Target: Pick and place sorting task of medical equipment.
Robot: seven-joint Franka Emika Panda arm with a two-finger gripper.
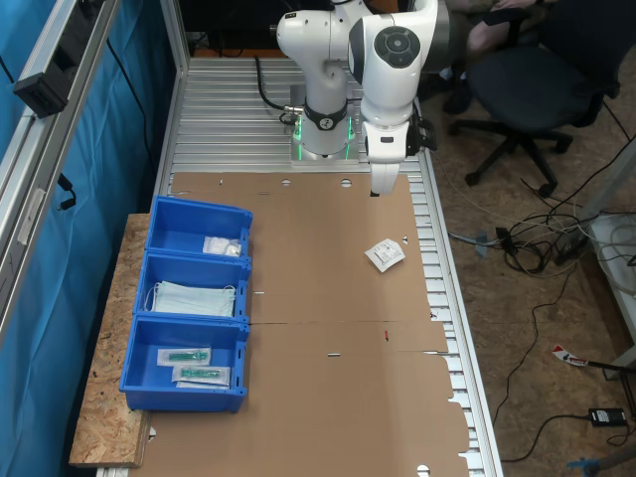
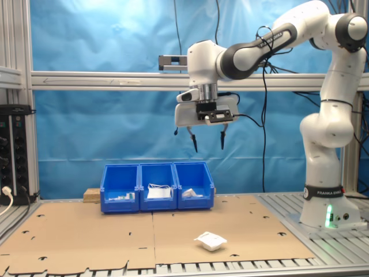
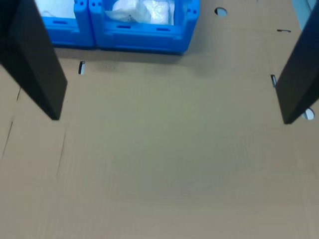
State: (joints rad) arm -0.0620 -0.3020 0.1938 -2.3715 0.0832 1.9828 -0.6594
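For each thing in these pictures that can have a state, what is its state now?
gripper: open, empty, high above the cardboard.
white sachet: lying loose on the cardboard, not held.
three blue bins: open-topped, side by side, each with items inside.
face masks: folded, in the middle bin.
clear packets: lying flat in an end bin.

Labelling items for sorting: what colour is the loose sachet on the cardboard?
White with faint dark print; the sachet shows best in the first exterior view.
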